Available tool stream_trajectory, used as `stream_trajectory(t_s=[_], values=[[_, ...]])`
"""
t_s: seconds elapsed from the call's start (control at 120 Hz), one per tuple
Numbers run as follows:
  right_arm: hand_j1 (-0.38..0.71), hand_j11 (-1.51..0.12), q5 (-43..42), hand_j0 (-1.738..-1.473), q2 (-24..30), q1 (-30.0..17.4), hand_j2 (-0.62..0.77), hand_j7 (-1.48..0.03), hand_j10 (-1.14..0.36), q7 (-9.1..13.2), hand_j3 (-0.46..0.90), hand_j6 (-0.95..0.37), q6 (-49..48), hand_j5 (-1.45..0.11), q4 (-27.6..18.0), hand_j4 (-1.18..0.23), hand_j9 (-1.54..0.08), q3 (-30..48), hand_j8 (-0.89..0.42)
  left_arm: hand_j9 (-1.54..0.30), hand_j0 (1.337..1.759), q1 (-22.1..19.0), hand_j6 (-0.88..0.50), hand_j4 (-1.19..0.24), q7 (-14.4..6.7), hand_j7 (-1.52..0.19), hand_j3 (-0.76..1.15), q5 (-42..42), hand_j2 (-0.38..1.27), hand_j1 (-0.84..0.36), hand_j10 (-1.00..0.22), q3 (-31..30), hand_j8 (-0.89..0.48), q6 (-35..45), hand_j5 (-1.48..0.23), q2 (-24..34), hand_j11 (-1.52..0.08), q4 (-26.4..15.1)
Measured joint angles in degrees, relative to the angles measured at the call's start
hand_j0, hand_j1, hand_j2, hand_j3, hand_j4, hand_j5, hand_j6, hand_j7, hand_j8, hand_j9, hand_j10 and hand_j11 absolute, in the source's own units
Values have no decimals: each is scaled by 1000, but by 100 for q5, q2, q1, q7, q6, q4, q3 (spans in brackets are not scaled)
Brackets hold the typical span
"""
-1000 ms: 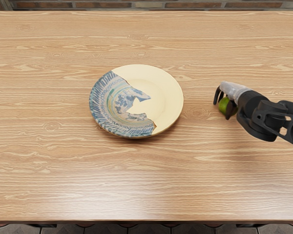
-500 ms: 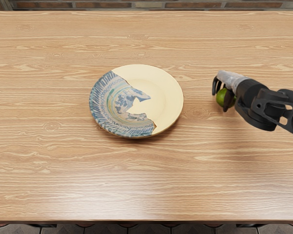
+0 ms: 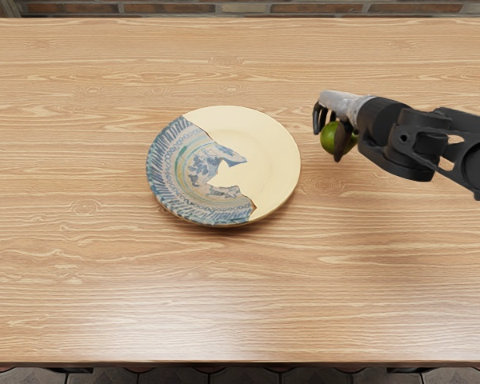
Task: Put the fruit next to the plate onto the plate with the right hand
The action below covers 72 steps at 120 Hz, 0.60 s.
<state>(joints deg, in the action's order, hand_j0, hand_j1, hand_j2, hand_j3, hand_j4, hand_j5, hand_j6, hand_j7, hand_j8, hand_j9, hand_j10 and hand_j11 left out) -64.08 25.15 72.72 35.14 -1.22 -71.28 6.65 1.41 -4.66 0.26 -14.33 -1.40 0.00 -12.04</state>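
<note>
A big wooden surface [image 3: 104, 280] fills most of the view; a round plate [image 3: 268, 152] sits near its middle. The plate is plain yellow on its right side; it has blue and grey patterns on its left side.

The right robot hand [image 3: 336, 120] is just to the right of the plate, near the plate's top right edge; its dark arm [image 3: 420, 144] comes in from the right side of the picture. The robot hand is pinching a small green fruit [image 3: 330, 138]; its dark fingers [image 3: 318, 120] curl down around the fruit, one on the left and one on the right; the grey top of the hand sits above it.

The fruit is round and bright green; only part of it shows between the fingers. The fruit is beside the plate, not on it yet; a thin strip of bare wood shows between the fruit and the plate's edge. I cannot tell if the fruit touches the surface or hangs a little above it.

A strip of brick wall [image 3: 224, 8] shows along the top, behind the far edge of the surface.
</note>
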Motion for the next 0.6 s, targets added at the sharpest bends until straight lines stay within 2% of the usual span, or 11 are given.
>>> stream_trajectory(t_s=[0.183, 0.45, 0.6], values=[[186, -1236, 255, -1653, -337, 277, 312, -1134, -338, -1, 3, -398, -164, -1345, 44, -781, -1265, -1, -207, 0, 1658, 0, 0, 0, 0, 0, 0, 0, 0, 349, 0, 0, 0, 0, 0, 0, 0, 0], [231, -1234, 408, -1654, -1026, 429, 425, -1134, -301, -5, 3, -393, -204, -1342, 294, -783, -1269, 6, -207, 0, 1658, 0, 0, 0, 0, 0, 0, 0, 0, 349, 0, 0, 0, 0, 0, 0, 0, 0], [254, -1253, 462, -1655, -1511, 474, 445, -1134, -280, -9, 3, -381, -204, -1340, 601, -783, -1274, 1, -182, 0, 1658, 0, 0, 0, 0, 0, 0, 1, 0, 349, 0, 0, 0, 0, 0, 0, 0, 1]])
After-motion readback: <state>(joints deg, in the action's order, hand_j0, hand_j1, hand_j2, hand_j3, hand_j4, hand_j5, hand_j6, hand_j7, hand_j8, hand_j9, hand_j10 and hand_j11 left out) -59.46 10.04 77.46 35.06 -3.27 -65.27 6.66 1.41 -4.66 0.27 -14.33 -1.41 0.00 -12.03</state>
